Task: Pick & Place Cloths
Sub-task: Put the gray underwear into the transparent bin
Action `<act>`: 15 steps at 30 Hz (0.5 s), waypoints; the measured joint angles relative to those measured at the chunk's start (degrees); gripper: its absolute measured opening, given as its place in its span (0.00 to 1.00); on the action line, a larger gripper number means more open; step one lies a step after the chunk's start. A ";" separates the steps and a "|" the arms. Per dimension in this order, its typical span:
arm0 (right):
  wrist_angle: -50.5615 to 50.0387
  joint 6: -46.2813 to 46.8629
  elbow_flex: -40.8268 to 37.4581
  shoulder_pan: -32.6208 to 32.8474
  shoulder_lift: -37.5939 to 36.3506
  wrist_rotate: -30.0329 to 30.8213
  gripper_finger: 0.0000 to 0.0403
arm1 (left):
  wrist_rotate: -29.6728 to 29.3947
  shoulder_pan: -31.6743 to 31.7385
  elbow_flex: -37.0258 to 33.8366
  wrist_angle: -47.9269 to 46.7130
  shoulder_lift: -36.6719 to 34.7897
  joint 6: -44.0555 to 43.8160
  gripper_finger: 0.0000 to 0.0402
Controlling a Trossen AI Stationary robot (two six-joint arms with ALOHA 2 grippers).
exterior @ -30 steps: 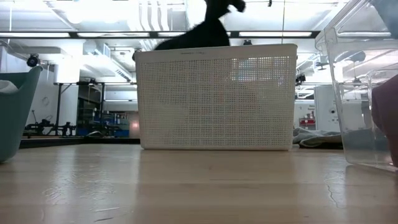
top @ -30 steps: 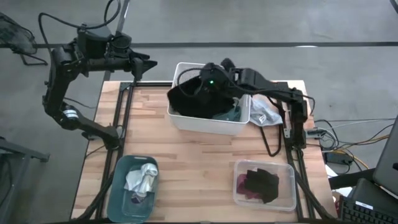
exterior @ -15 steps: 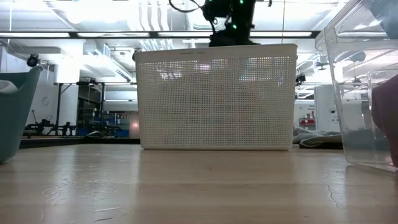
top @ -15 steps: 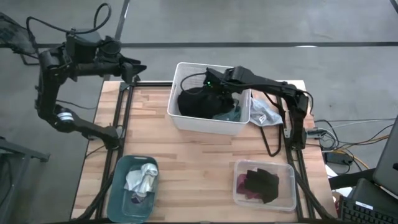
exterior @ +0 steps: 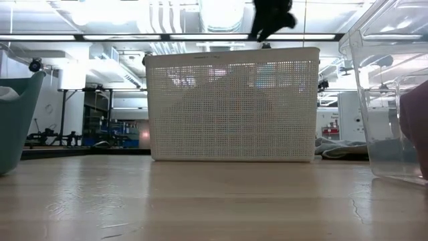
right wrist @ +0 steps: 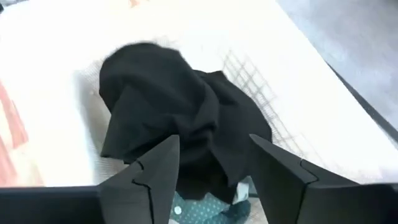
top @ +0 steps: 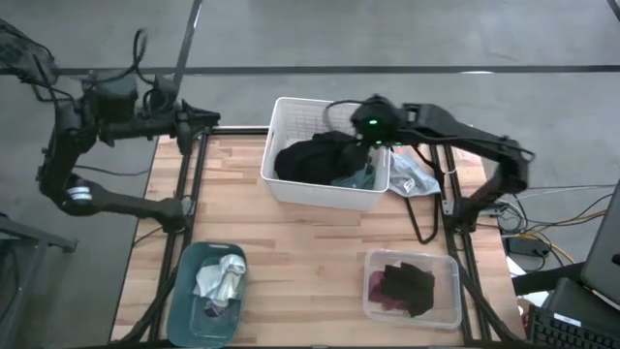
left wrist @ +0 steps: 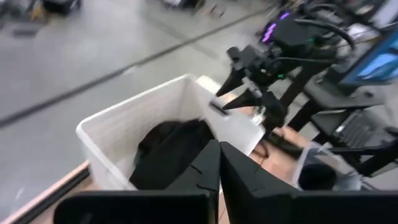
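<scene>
A black cloth [top: 312, 160] lies bunched in the white basket [top: 291, 194], partly on top of a teal-green cloth [top: 359, 179]. My right gripper [right wrist: 208, 163] hangs open above the basket's far right part [top: 373, 121], over the black cloth [right wrist: 168, 106] and clear of it. My left gripper [left wrist: 219, 155] is shut and empty, beyond the table's far left corner [top: 205, 119]. A white-grey cloth [top: 221, 279] lies in the teal bin [top: 186, 308]. Dark maroon and black cloths [top: 405, 286] lie in the clear bin [top: 450, 310].
A crumpled light grey-blue cloth [top: 412, 179] lies right of the basket, beside the right arm's base and its cables. In the low view the basket's perforated wall [exterior: 231, 107] hides what is inside. Bare wood [top: 291, 233] lies between the basket and the two near bins.
My right gripper has carried the black cloth down into the basket and let go of it. It has then risen and gone toward the basket's far right. The cloth now lies bunched inside. My left gripper has drawn back toward the table's left and has shut.
</scene>
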 joint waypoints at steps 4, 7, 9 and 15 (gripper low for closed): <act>2.76 2.28 -8.33 -0.21 -9.39 -0.20 0.48 | 0.09 -2.13 -13.96 12.79 -8.89 1.76 0.01; 3.95 5.63 -15.38 -0.08 -16.54 -0.25 0.49 | 0.09 -2.68 -25.09 20.69 -15.48 1.72 0.01; 3.45 8.64 -20.46 -0.06 -20.77 -0.38 0.48 | 1.26 -2.83 -32.36 25.88 -19.83 0.40 0.02; 3.64 18.13 -35.30 -0.12 -32.86 0.42 0.45 | 8.24 -2.94 -50.33 41.73 -31.28 -1.32 0.02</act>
